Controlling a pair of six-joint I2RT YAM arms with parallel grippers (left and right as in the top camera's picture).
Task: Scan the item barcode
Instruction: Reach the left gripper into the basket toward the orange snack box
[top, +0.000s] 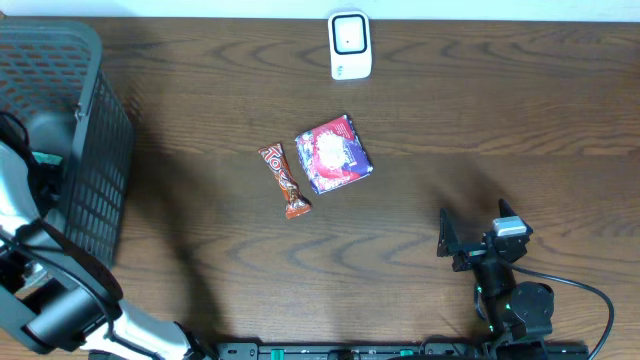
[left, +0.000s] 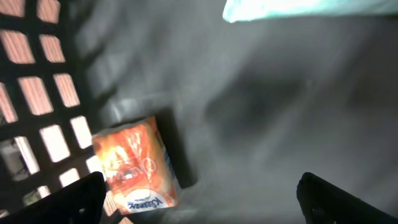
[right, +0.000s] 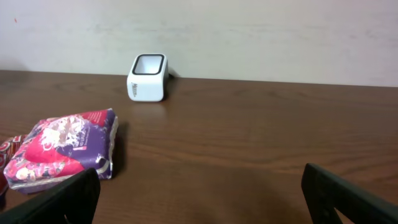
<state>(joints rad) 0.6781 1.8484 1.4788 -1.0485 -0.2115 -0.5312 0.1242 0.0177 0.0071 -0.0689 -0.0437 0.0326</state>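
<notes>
Spread left tool (left: 200, 183) hovers inside the basket (left: 280, 112); the orange carton (left: 134, 165) lies at nine o'clock, axis eleven-to-five.

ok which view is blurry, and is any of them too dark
left wrist: dim and blurred inside the basket, orange carton smeared; right wrist: sharp, evenly lit, white scanner crisp; overhead: clear, soft shadows on the table
</notes>
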